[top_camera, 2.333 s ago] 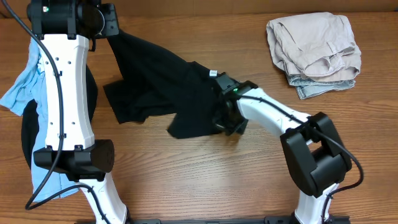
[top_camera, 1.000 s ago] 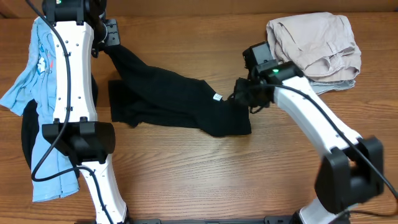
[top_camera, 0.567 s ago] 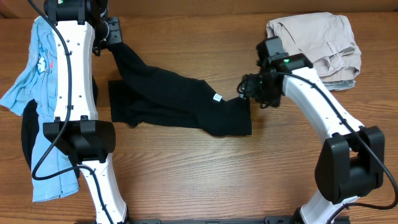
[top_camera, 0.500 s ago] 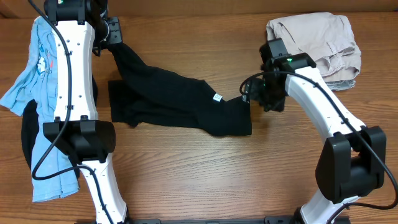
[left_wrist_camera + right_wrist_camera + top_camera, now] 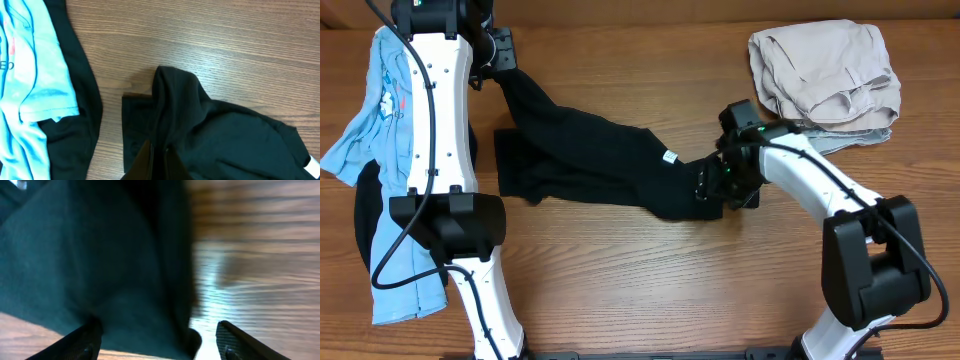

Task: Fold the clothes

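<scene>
Tabletop [image 5: 620, 290]: right end effector [image 5: 159, 337] gapes over black shirt [image 5: 590, 160].

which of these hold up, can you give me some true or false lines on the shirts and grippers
1. The left gripper is shut on the black shirt. True.
2. The right gripper is clamped on that shirt. False: its jaws stand open over the shirt's right end.
3. The beige pile sits at the table's far right corner. True.
4. The blue T-shirt lies on the beige pile. False: it lies at the left edge, well apart.
5. The black shirt is neatly folded. False: it lies stretched out and rumpled.
</scene>
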{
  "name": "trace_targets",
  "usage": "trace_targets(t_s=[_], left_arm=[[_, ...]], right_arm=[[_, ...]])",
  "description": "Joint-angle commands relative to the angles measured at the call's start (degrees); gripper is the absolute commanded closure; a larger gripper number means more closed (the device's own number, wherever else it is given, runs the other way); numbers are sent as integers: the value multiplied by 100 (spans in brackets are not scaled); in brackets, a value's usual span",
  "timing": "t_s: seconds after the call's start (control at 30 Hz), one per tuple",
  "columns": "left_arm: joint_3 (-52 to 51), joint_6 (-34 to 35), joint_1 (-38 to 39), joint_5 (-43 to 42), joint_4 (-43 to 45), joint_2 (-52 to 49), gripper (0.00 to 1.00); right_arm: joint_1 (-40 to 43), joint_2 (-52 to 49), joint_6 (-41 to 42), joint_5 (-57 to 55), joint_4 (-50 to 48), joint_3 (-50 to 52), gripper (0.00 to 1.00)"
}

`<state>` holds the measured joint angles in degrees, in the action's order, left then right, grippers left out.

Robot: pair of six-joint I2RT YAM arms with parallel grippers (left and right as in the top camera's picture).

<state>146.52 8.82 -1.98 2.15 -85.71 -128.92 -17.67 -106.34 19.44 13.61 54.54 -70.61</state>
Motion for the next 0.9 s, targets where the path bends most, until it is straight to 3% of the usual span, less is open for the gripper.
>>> trace_targets(t_s=[0.0, 0.3, 0.73, 0.8, 0.87], left_arm=[[11, -94, 11, -70, 4, -85, 96], [11, -94, 11, -70, -11, -85, 96], [11, -94, 11, -68, -39, -85, 96], [11, -94, 11, -68, -42, -85, 96], [11, -94, 11, -70, -42, -85, 96]], right_arm=[[-61, 90, -201, 151, -170, 262, 27], [-61, 90, -208, 153, -125, 343, 53], [-61, 87, -162, 153, -28, 352, 53], [-61, 87, -164, 153, -28, 354, 57], [-61, 87, -164, 153, -28, 354, 67]])
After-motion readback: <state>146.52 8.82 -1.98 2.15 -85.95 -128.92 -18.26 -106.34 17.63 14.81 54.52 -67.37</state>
